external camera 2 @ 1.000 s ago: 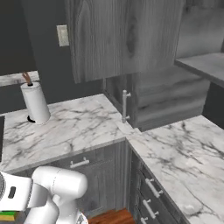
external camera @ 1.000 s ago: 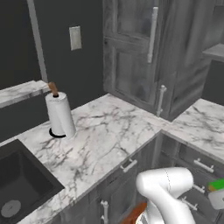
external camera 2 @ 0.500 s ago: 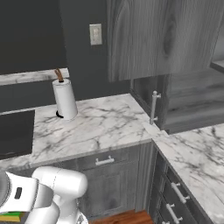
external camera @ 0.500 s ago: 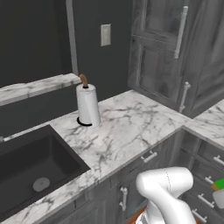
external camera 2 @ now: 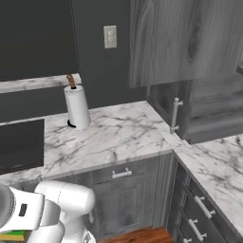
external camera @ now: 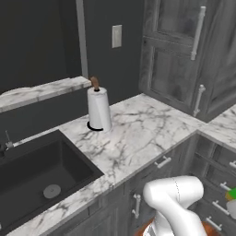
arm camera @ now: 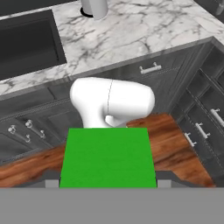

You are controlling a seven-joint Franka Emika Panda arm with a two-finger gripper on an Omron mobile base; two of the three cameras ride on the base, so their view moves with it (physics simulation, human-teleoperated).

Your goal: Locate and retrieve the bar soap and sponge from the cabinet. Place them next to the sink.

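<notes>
Right at the fingertips the sponge is a flat, saturated green, and beyond it lie reddish-brown wood floorboards with visible grain. Farther out from the hand, the counter is white marble veined in grey, the sink set into it is dark charcoal with a silver drain, and the base cabinets are dark grey wood-grain with silver handles. The paper towel roll is white with a brown spindle tip, against a near-black wall carrying a pale grey outlet plate.

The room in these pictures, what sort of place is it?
A kitchen, computer-rendered by the look of it. A dark sink is set into a white marble counter, a paper towel roll stands on it, and grey drawers run below.
</notes>
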